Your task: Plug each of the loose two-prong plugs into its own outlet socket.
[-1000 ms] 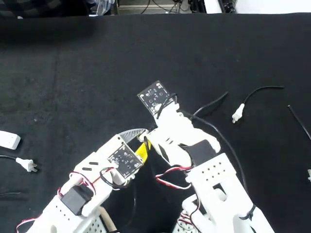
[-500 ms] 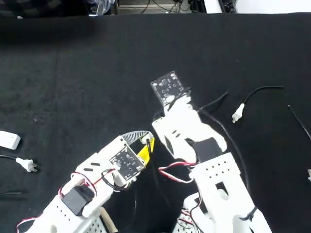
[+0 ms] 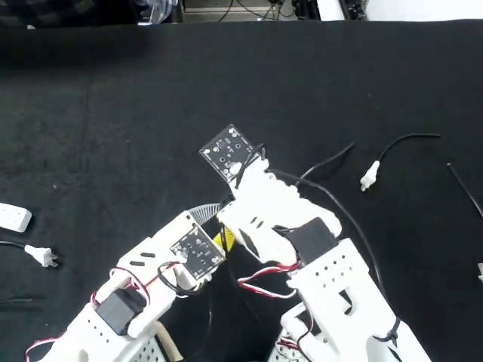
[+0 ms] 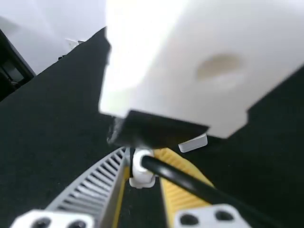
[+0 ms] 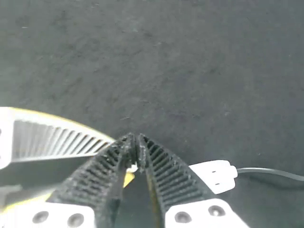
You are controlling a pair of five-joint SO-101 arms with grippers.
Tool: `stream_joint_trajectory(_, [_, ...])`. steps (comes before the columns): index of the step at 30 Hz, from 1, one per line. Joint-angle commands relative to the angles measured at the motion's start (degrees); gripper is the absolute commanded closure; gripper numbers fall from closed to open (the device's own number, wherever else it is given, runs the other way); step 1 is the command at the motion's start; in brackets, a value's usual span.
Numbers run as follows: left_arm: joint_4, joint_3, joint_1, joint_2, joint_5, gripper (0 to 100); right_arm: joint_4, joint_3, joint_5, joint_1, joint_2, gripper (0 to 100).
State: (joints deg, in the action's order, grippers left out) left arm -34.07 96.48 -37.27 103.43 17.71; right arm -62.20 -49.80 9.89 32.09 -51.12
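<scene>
My left gripper is shut on a small white plug, whose black cable runs out past the yellow finger. The plug's far end is close to the black ridged fingers of my right gripper, which is shut on nothing; a sliver of white plug shows between them. In the high view the right arm leans over the left gripper at mid-table. A white socket piece on a black cable lies just beyond both grippers on the black table.
Another loose white plug with a black cable lies to the right. A third plug and a white outlet block sit at the left edge. A thin black cable crosses the far right.
The right arm swung away up and to the right half a second ago, then came back down over the left gripper. The left arm stayed put.
</scene>
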Motion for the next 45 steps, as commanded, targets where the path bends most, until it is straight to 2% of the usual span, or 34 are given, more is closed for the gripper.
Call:
stream_joint_trajectory(1, [0.1,1.0,1.3,0.7,-0.3,97,-2.8,4.0,0.4,3.6,-1.3,98.6])
stream_joint_trajectory(6, [0.1,1.0,1.5,0.7,-0.4,97,-3.3,3.6,0.4,4.5,-1.3,98.6])
stream_joint_trajectory(12, [0.1,1.0,2.6,0.7,-0.4,97,-4.6,3.5,0.4,9.3,-1.4,98.6])
stream_joint_trajectory(19, [0.1,1.0,2.6,0.7,-0.4,97,-4.4,3.4,0.4,8.1,-1.4,98.6])
stream_joint_trajectory(24, [0.0,1.0,3.0,0.7,-0.4,97,-4.4,5.4,-0.4,-7.5,-1.4,98.6])
stream_joint_trajectory(27, [0.0,1.0,3.2,0.7,-0.3,97,-4.4,6.4,-5.2,-19.6,-1.3,98.5])
stream_joint_trajectory(33, [-1.8,0.2,9.5,0.7,-0.3,97,-2.8,2.0,-7.0,-39.8,-0.8,98.4])
stream_joint_trajectory(37, [-4.7,-2.3,9.9,0.7,-0.6,97,4.7,-7.4,-8.7,-45.8,-0.8,98.4])
stream_joint_trajectory(45, [-12.8,-10.2,9.9,-1.4,-3.3,97,19.3,-22.5,-8.7,-50.1,-1.2,98.5])
